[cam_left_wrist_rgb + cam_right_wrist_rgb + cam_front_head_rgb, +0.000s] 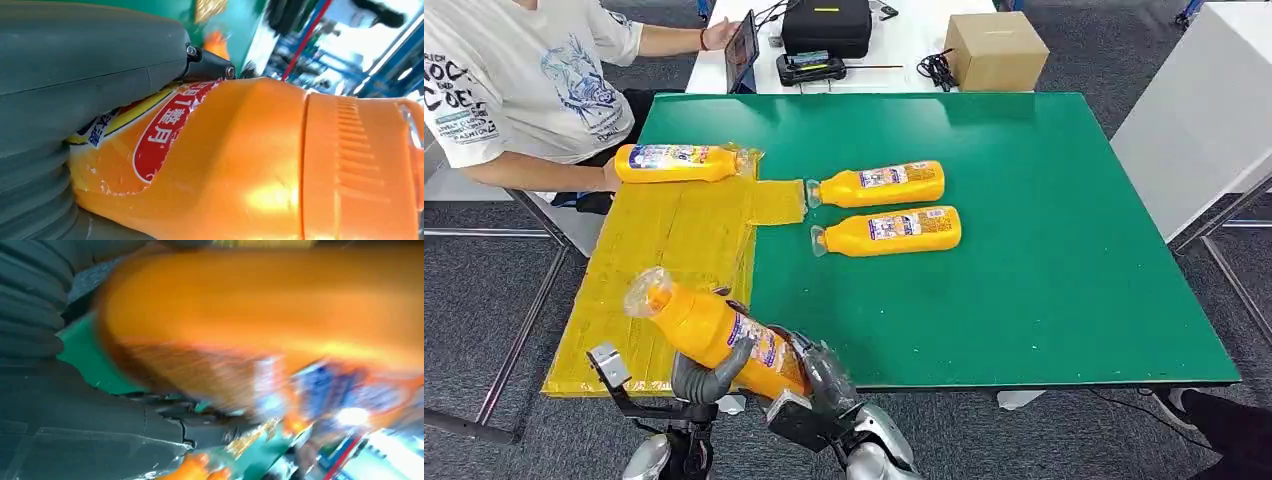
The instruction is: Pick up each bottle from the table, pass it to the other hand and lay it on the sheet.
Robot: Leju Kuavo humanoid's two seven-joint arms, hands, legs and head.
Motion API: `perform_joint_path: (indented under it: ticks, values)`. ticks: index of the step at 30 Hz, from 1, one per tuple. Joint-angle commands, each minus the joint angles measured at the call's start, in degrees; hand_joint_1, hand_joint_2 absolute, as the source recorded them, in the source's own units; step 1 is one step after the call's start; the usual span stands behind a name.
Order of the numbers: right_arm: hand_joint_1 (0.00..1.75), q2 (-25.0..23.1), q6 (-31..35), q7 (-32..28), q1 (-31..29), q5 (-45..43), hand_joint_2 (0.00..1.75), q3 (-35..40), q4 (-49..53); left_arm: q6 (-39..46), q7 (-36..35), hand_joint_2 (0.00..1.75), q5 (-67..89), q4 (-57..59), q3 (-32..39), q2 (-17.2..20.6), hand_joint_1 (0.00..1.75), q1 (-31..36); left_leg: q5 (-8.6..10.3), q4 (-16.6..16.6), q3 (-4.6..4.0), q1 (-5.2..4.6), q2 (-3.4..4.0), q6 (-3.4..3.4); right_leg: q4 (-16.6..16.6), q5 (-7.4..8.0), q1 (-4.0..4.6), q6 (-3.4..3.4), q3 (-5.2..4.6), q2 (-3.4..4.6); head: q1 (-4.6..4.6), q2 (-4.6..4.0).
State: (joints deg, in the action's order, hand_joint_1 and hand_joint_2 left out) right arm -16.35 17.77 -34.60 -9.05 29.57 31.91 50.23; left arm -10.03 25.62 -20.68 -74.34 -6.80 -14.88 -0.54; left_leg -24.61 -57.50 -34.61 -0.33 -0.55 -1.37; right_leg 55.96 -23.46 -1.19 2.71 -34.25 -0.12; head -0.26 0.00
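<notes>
Orange bottle point(709, 328) gripped in both left hand point(709, 372) and right hand point(819, 375), above yellow sheet point(669, 262).

head view looks down; both wrist views sit close against one bottle point(709, 330).

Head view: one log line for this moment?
phase: handover | orange plastic bottle: gripped by left hand and right hand | yellow sheet: one bottle
</notes>
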Motion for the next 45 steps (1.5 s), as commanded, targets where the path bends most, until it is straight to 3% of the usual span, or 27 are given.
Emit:
perform_joint_path:
  ticks: [1,6,15,17,20,22,26,34,45]
  values:
    - [0.0,1.27,-0.42,-0.28,1.67,-4.83,0.0,-3.31,12.55,5.12,1.5,1.75,2.93,-1.02,6.99,2.27,1.75,5.19,0.02,0.0,-0.02,0.02,-0.02,0.05,0.0,0.0,0.03,-0.06,-0.02,-0.03,0.0,0.0]
    - [0.0,1.7,-1.71,0.27,2.99,-6.88,0.0,-3.87,17.31,5.95,1.71,1.75,3.3,0.0,8.0,2.52,1.75,6.5,0.01,0.02,0.06,0.02,-0.02,0.06,0.0,-0.01,0.02,-0.07,0.05,-0.03,0.0,0.0]
    - [0.0,3.35,-4.45,-1.1,6.85,-11.18,0.0,-4.09,29.72,14.11,5.15,1.75,8.77,1.44,12.13,3.61,1.75,10.49,0.01,0.01,0.08,0.05,-0.06,0.08,-0.03,-0.03,0.05,-0.08,0.11,-0.09,0.02,0.0]
    - [0.0,3.7,-7.0,-2.53,7.54,-13.27,0.0,-3.1,32.91,21.35,7.99,1.75,17.35,3.51,12.34,5.02,1.75,13.29,0.0,0.01,0.11,0.06,-0.08,0.09,-0.03,-0.04,0.07,-0.1,0.15,-0.11,0.02,0.0]
    - [0.0,3.82,-7.18,-1.85,7.98,-13.35,0.0,-2.6,34.65,21.04,7.8,1.75,17.69,4.72,13.34,5.22,1.75,14.83,0.02,-0.02,0.06,0.07,-0.09,0.09,0.0,-0.03,0.07,-0.09,0.08,-0.12,0.0,0.0]
    - [0.0,4.66,-8.02,-2.95,7.36,-14.47,0.0,-1.62,35.08,28.47,10.42,1.75,26.91,5.81,12.45,6.33,1.75,16.04,0.01,0.0,0.11,0.07,-0.09,0.09,-0.01,-0.04,0.07,-0.1,0.14,-0.12,0.02,0.0]
    - [0.0,4.97,-9.44,-4.89,6.24,-19.5,0.0,-0.18,39.98,46.08,7.86,1.75,55.66,17.68,11.22,11.4,1.75,24.02,0.04,0.0,0.06,0.06,-0.09,0.08,0.01,-0.01,0.06,-0.09,0.08,-0.14,0.0,0.0]
    - [0.0,4.11,-11.67,-3.11,5.48,-21.06,0.0,-0.18,39.06,48.94,-0.71,1.75,79.64,33.88,7.28,16.07,1.75,32.17,0.06,0.04,0.21,0.07,-0.06,0.1,-0.02,-0.01,0.07,-0.11,0.23,-0.1,0.02,0.0]
    - [0.0,4.13,-12.11,-3.5,5.75,-21.01,0.0,-0.41,38.47,48.76,-2.11,1.75,82.3,36.02,6.71,16.56,1.75,32.75,0.06,0.01,0.13,0.07,0.03,0.09,0.01,-0.01,0.07,-0.07,0.13,-0.01,0.02,0.0]
